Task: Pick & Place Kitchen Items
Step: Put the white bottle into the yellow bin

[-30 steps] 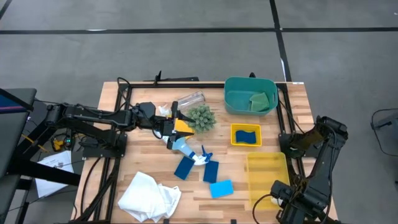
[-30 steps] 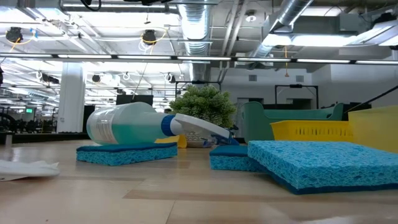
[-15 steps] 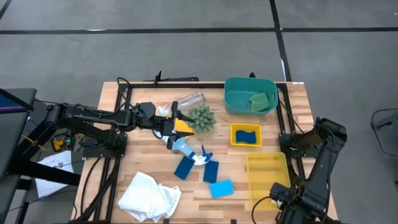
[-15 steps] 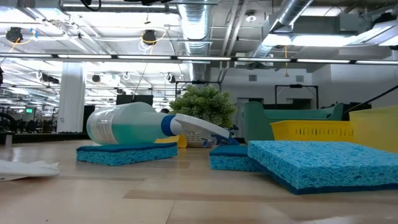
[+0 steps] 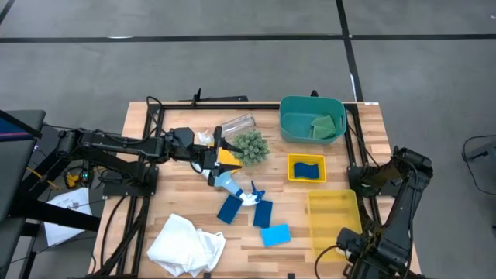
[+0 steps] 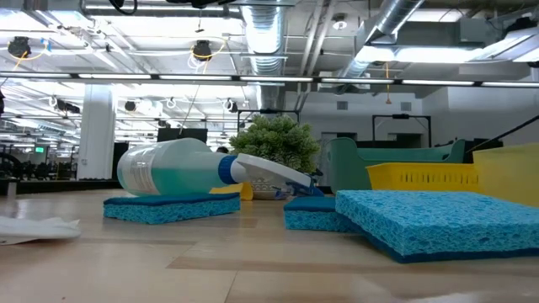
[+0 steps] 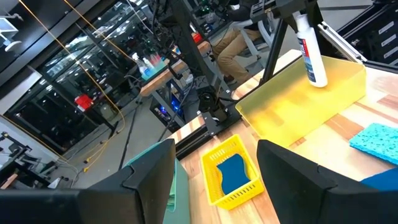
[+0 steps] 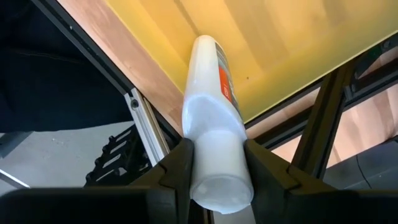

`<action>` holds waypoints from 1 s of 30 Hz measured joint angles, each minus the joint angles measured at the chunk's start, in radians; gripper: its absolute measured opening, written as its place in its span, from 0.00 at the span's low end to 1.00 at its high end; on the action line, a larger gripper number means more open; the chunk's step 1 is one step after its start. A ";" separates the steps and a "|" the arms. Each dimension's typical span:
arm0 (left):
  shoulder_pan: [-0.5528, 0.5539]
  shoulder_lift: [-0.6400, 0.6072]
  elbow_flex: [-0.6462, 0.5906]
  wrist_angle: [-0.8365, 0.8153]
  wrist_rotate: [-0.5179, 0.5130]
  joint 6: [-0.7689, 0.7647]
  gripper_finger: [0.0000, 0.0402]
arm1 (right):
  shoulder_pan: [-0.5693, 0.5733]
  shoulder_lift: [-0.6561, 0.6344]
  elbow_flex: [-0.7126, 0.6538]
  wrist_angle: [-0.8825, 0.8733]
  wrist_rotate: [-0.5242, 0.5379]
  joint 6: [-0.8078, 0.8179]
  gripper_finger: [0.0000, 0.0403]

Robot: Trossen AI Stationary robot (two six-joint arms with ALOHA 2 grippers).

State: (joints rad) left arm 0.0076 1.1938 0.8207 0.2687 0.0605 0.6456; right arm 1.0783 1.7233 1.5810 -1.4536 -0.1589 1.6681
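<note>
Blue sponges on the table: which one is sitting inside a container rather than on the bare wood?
The dark blue sponge in the small yellow basket. The other three blue sponges, including the lighter one, lie loose on the wooden tabletop.

Lying on its side at table centre: spray bottle [image 5: 230, 183], resting on a sponge [image 5: 229, 208], plant ball [image 5: 250, 146] just behind. Cup [image 5: 235, 124] lying further back. Cloth [image 5: 186, 243] sitting front-left. Bin [image 5: 311, 118] back-right, possibly holding sponges.
</note>
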 joint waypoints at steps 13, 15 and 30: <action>0.000 0.000 0.000 0.000 0.000 0.000 0.55 | 0.002 0.000 0.000 -0.006 -0.031 0.037 0.32; 0.000 0.000 0.000 0.000 0.000 0.000 0.55 | -0.001 0.000 0.000 -0.013 -0.037 0.048 0.41; 0.000 0.000 0.000 0.000 0.000 0.000 0.55 | 0.000 0.000 0.000 -0.083 -0.052 0.097 0.61</action>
State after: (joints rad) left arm 0.0078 1.1938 0.8207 0.2684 0.0605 0.6456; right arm 1.0779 1.7229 1.5810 -1.5366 -0.2111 1.7652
